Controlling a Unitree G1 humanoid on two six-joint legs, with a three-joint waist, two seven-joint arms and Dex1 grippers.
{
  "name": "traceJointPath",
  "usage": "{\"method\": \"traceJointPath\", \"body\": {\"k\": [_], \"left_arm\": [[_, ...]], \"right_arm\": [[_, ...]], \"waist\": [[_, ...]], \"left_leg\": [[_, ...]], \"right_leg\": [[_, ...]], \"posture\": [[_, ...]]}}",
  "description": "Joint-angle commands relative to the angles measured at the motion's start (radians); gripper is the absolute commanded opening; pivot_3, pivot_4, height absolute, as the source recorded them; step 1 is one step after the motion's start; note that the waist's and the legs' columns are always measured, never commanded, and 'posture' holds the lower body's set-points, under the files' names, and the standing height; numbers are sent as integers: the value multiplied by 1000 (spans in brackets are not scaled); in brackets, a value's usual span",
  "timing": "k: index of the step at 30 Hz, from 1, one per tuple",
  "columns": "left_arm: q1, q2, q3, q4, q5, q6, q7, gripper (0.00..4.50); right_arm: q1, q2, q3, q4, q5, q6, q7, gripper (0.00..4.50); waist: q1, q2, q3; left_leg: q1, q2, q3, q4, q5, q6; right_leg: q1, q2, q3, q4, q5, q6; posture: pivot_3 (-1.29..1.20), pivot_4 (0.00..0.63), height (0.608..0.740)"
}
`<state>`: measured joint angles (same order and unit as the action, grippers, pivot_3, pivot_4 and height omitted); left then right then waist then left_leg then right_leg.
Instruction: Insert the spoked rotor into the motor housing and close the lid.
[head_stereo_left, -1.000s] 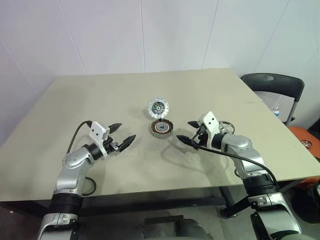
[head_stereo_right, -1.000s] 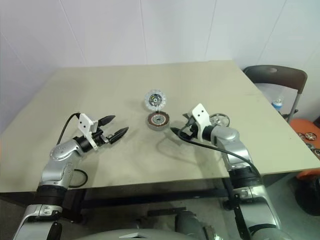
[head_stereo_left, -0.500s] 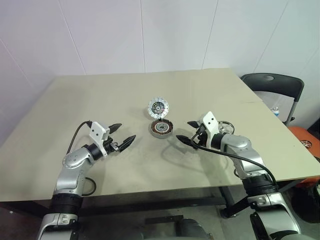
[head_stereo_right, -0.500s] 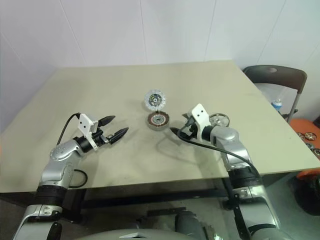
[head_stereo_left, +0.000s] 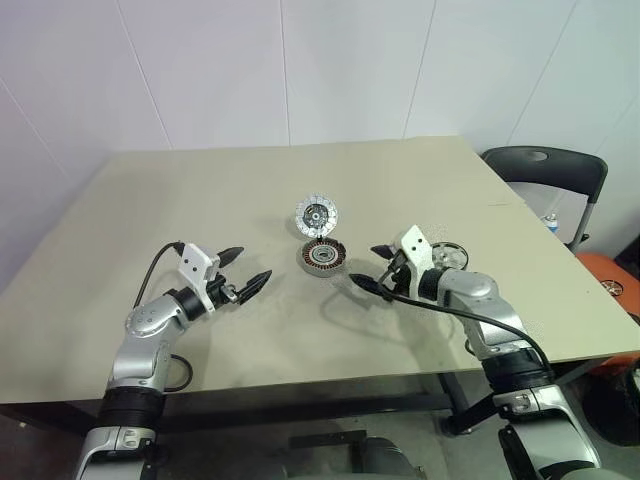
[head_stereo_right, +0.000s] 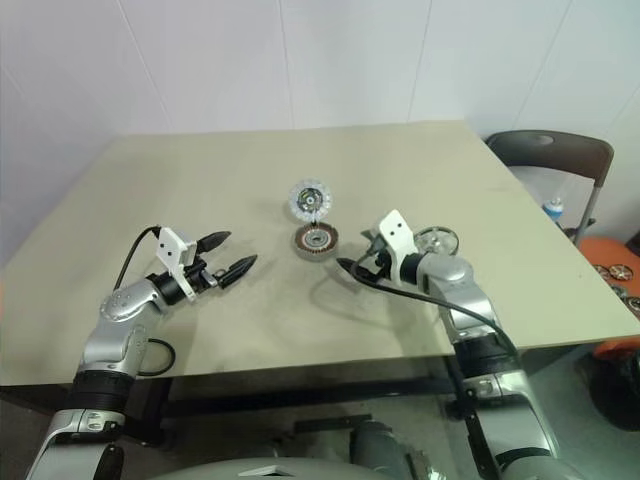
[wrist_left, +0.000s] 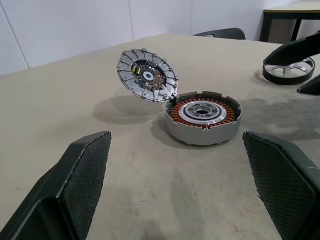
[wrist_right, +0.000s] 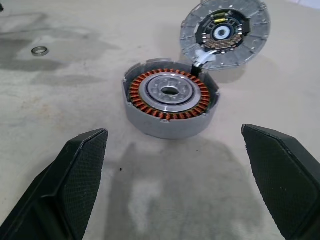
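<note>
With both jaws spread and empty, the right gripper (head_stereo_left: 368, 267) should first leave the spoked rotor (head_stereo_left: 447, 256), lying on the table (head_stereo_left: 200, 190) behind it, and go forward to the motor housing (head_stereo_left: 322, 258), whose lid (head_stereo_left: 318, 215) stands open.

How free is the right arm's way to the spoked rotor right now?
Probably free. The spoked rotor lies flat on the bare table, just beside the right arm's wrist, uncovered. The right gripper is open and empty but points away toward the motor housing, so it must turn back to reach the rotor.
</note>
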<state>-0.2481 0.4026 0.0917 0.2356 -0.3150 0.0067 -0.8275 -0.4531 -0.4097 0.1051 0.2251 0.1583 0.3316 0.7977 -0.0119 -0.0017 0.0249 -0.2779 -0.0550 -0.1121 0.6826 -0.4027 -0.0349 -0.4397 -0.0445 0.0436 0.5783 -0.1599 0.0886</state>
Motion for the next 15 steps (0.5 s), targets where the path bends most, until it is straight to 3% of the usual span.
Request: {"method": "traceJointPath", "body": {"k": [1, 15], "left_arm": [[-14, 4, 4, -32, -6, -13, -2, 4500], [-9, -11, 0, -45, -1, -11, 12, 4500]], "right_arm": [[-44, 10, 30, 4, -26, -10, -4, 4479], [-330, 192, 226, 385, -253, -159, -92, 4479]], "waist": [[0, 0, 0], [-5, 0, 0]], "left_leg": [[0, 0, 0, 0, 0, 0], [1, 0, 0, 0, 3, -5]], "right_leg": [[0, 0, 0, 0, 0, 0], [-1, 0, 0, 1, 0, 0]], "posture": [[0, 0, 740], [0, 0, 740]]}}
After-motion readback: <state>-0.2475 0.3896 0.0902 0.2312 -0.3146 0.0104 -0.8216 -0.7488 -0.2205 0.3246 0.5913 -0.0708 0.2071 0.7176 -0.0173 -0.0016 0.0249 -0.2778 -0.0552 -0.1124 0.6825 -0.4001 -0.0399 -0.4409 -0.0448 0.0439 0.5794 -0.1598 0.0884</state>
